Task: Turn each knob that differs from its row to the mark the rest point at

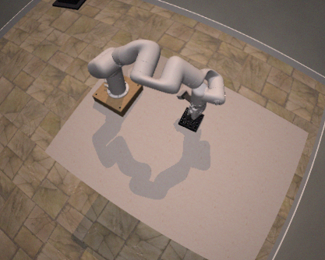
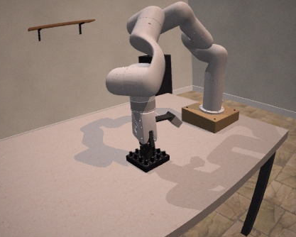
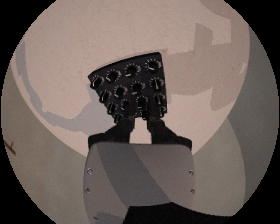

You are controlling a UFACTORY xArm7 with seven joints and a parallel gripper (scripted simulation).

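The black knob box point(image 1: 191, 120) stands on the table, also in the exterior view point(image 2: 148, 157) and the wrist view point(image 3: 131, 87). It carries several small black knobs in rows. Their white lines and the printed names are too small to read. My gripper point(image 3: 141, 103) points straight down over the box's near edge in the wrist view. Its two dark fingers stand on either side of one knob in the row closest to the wrist camera. The fingers are slightly apart, with a narrow gap, and do not squeeze the knob. In the exterior view the gripper point(image 2: 148, 147) reaches down among the knobs.
The arm's wooden base block point(image 2: 210, 117) stands at the table's far right. A dark box stands behind the arm. The table's edge point(image 2: 238, 174) runs well off to the right of the knob box.
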